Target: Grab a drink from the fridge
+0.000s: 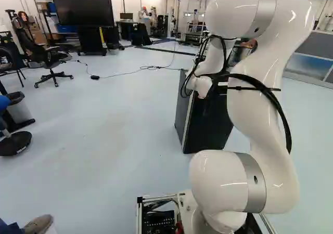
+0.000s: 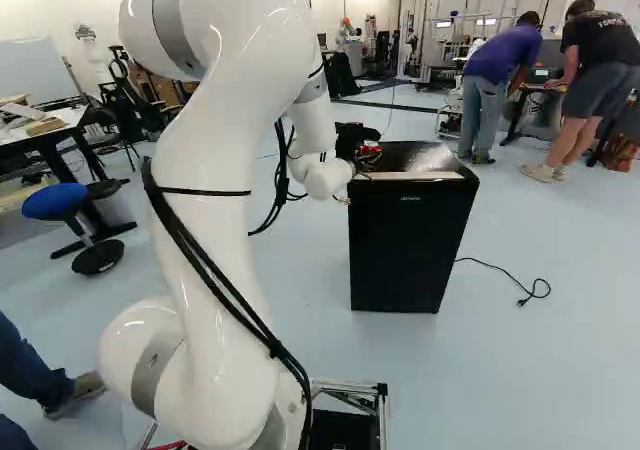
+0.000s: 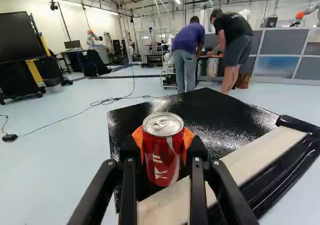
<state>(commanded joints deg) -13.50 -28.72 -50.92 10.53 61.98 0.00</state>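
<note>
The arm [image 1: 260, 99] is of glossy white colour, with thick, rounded joints and smooth, curved links, and around some joints there are grey bands [image 1: 247, 184], one of which carries a small dark oval mark [image 1: 255, 180]. Black cables [image 2: 275, 348] run along its outer side, fastened with thin black straps [image 2: 205, 191]. The jaws are black, with small round screws [image 3: 111, 163] and ribbed orange pads [image 3: 137, 136].

A red can [image 3: 162, 157] with white markings is standing upright, its silver lid facing up and its tab lying flat; orange pads [image 3: 188, 137] are gripping it from both sides. In the right base view, it is showing at nine o'clock on the top of the black fridge [image 2: 408, 245], which is standing upright, a pale strip running along its top edge.
</note>
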